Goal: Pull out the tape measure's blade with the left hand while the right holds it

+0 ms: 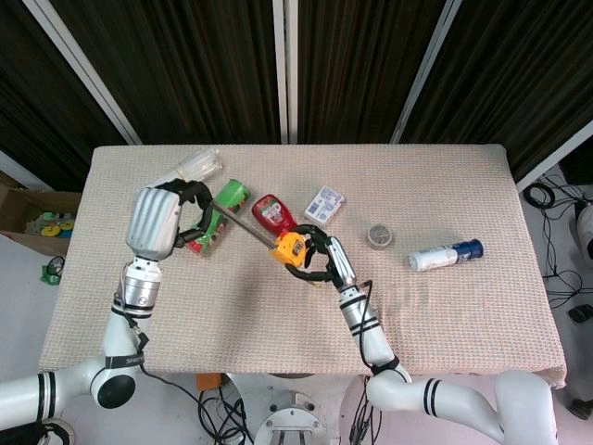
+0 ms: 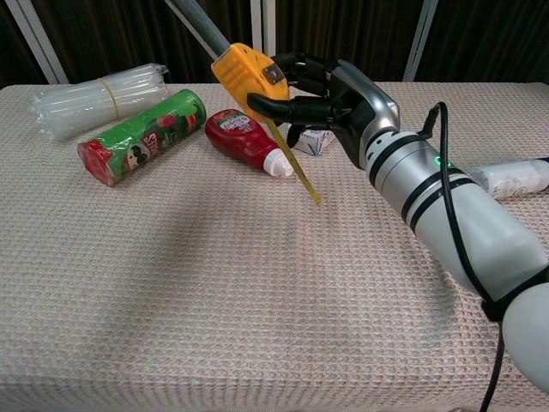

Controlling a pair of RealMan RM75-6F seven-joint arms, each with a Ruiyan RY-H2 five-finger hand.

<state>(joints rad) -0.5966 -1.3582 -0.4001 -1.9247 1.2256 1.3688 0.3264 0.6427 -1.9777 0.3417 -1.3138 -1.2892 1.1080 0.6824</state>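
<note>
The yellow tape measure (image 1: 292, 248) is held above the table in the grip of my right hand (image 1: 321, 260). In the chest view the case (image 2: 249, 75) is tilted in my right hand (image 2: 330, 96), and a yellow strap (image 2: 296, 163) hangs below it. The grey blade (image 1: 246, 225) runs out from the case up and to the left to my left hand (image 1: 171, 221), whose fingers pinch its end. The chest view shows only a short stretch of blade (image 2: 197, 21) and not the left hand.
Under the blade lie a green can (image 1: 220, 215) and a red sauce bottle (image 1: 271, 213). A bundle of clear tubes (image 1: 190, 169) is at the back left. A small box (image 1: 323, 205), a tape roll (image 1: 380, 236) and a white bottle (image 1: 445, 255) lie to the right.
</note>
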